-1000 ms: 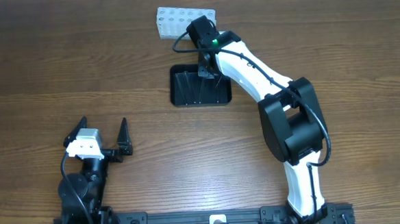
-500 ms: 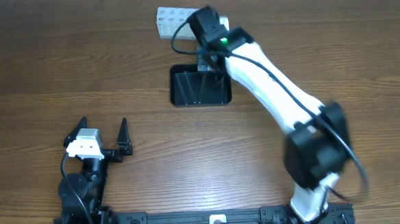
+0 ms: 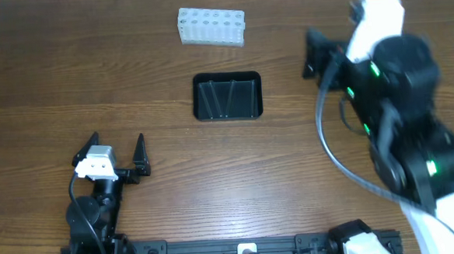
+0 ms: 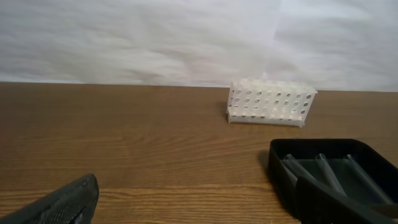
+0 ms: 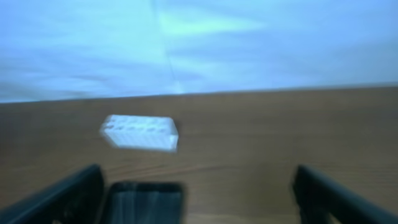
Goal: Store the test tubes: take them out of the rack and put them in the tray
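From above, the wooden table (image 3: pixel 215 197) carries a white test tube rack (image 3: pixel 211 26) at its far side, and a black tray (image 3: pixel 197 98) lies just in front of the rack, apart from it. Clear test tubes (image 3: pixel 232 95) lie flat inside the tray. The left gripper (image 3: pixel 117 137) is low near its own base, well apart from the tray, with its two fingers spread wide and nothing between them. The right arm (image 3: pixel 399 63) stands raised at the right side of the table, away from the rack and the tray, and it looks smeared. In the left wrist view, the left gripper (image 4: pixel 196 186) has its fingers apart. Beyond them the tray (image 4: pixel 280 168) is near, with the test tubes (image 4: pixel 326 173) lying side by side in it, and the rack (image 4: pixel 270 102) stands upright farther back. In the right wrist view, the right gripper (image 5: pixel 196 171) also has its fingers far apart and holds nothing. The rack (image 5: pixel 140 132) stands farther away on the table, and part of the tray (image 5: pixel 146 188) lies nearer, between the fingers.
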